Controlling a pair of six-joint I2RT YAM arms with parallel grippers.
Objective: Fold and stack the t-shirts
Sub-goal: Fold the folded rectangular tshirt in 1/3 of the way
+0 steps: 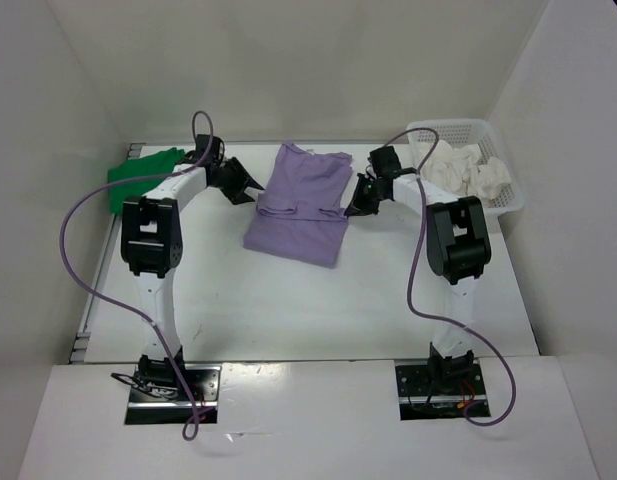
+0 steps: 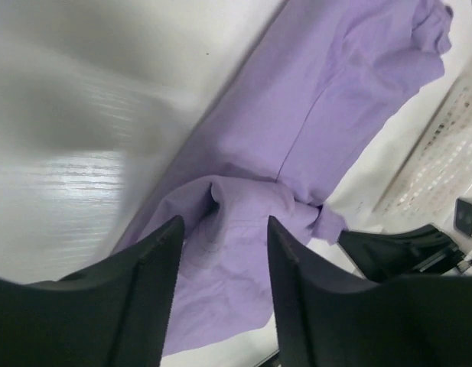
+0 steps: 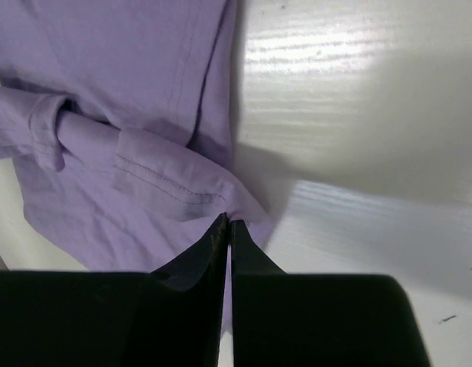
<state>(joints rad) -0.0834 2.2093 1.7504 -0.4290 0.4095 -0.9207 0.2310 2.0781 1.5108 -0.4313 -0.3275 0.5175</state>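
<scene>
The light purple t-shirt (image 1: 300, 205) lies partly folded at the table's middle back, its sleeves turned in. My left gripper (image 1: 250, 188) hovers at its left edge. In the left wrist view that gripper (image 2: 224, 222) is open, with the purple t-shirt (image 2: 320, 99) bunched below the gap and nothing held. My right gripper (image 1: 350, 208) sits at the shirt's right edge. Its tips (image 3: 229, 222) are shut on the hem of the purple t-shirt (image 3: 121, 69). The green t-shirt (image 1: 138, 175) lies at the back left. The white t-shirt (image 1: 458, 165) lies crumpled in the basket.
A white plastic mesh basket (image 1: 513, 190) stands at the back right, beside the right arm. White walls close in the table on the left, back and right. Purple cables loop from both arms over the near half of the table.
</scene>
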